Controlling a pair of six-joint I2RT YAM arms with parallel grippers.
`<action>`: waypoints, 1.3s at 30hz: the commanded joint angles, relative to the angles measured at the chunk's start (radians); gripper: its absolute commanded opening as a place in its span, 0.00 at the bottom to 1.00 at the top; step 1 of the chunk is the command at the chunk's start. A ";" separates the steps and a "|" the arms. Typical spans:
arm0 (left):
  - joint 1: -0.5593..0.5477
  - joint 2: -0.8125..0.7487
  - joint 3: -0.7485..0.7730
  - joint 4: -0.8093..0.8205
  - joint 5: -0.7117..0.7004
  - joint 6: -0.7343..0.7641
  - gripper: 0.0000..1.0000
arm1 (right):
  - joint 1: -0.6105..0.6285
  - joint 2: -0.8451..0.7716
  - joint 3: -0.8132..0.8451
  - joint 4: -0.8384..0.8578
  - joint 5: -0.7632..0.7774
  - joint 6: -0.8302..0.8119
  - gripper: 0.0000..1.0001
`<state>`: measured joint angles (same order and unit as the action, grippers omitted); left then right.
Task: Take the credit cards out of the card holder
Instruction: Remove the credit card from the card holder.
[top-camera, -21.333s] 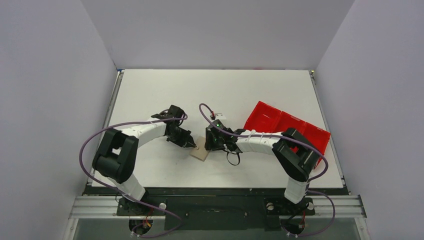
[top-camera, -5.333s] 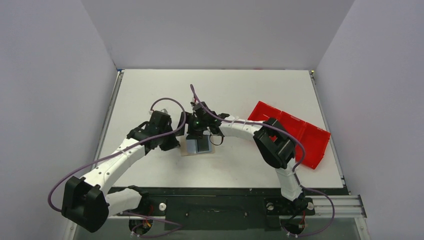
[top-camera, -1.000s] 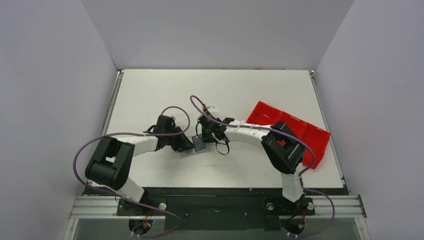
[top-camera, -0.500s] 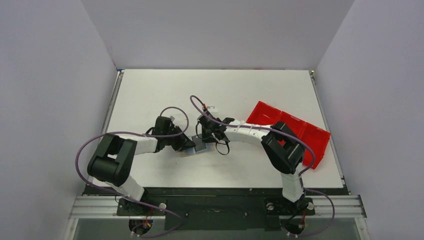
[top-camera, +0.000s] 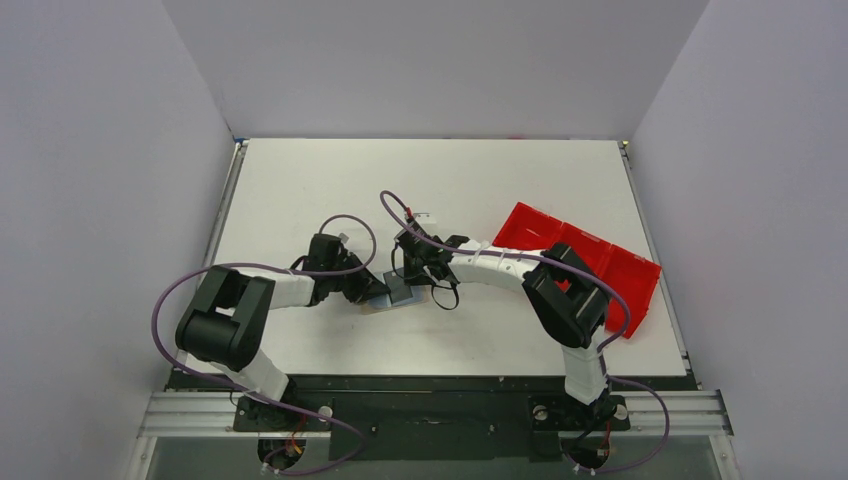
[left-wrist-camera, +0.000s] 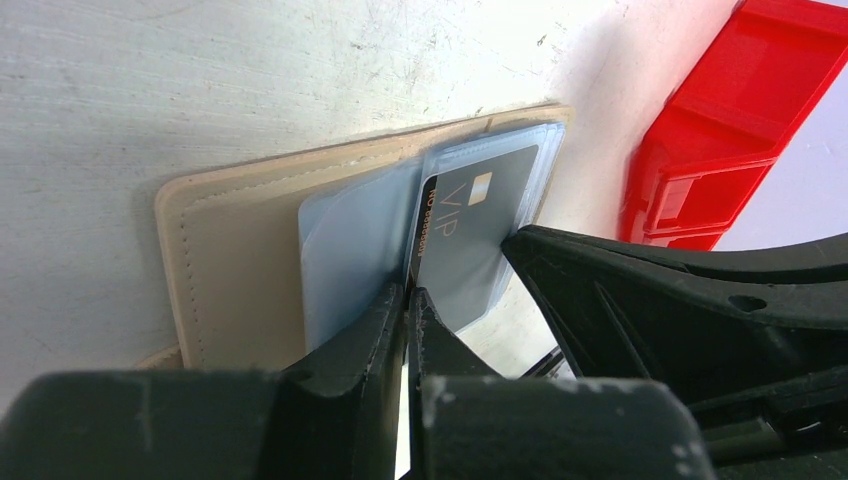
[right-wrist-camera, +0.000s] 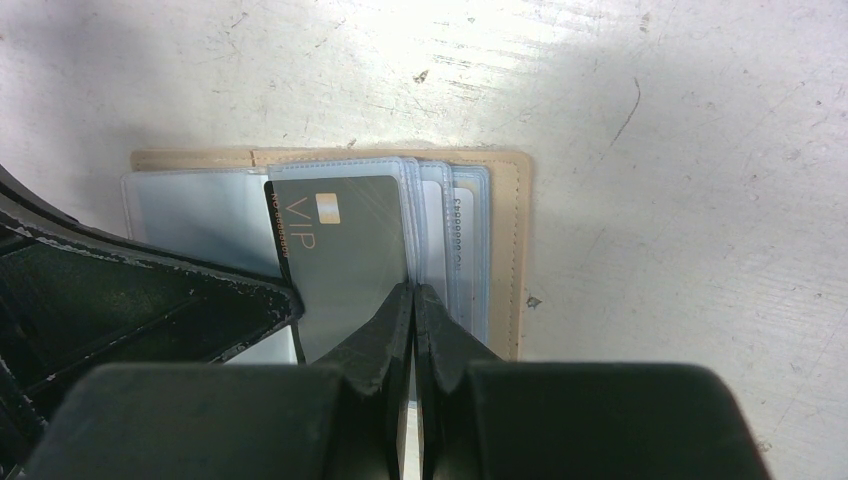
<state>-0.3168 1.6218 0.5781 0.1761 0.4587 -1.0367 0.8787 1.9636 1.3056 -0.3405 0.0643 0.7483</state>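
Tabletop (top-camera: 300, 190), white and scuffed, boxed by pale grey walls (top-camera: 100, 200) on three sides; left gripper (left-wrist-camera: 405, 297) closed tip to tip at the edge of the grey VIP card (left-wrist-camera: 480, 225), whether it pinches the card I cannot tell; card holder (left-wrist-camera: 235, 260), tan, lies open and flat mid-table between both grippers, long axis running left to right, clear sleeves (right-wrist-camera: 455, 240) facing up; right gripper (right-wrist-camera: 413, 292) closed, tips down on the sleeves beside the card; red tray (top-camera: 600, 262) well apart at right
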 joint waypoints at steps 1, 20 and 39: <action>0.007 0.005 -0.006 0.053 0.009 -0.003 0.00 | 0.010 0.082 -0.038 -0.070 0.026 0.003 0.00; 0.035 -0.054 -0.008 -0.026 -0.032 0.039 0.00 | -0.020 0.055 -0.078 -0.070 0.067 0.009 0.00; 0.039 -0.061 -0.026 0.001 -0.013 0.050 0.00 | -0.007 0.053 -0.070 -0.082 0.085 -0.002 0.00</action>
<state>-0.2844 1.5761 0.5640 0.1314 0.4240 -0.9989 0.8711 1.9587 1.2724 -0.2729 0.0750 0.7773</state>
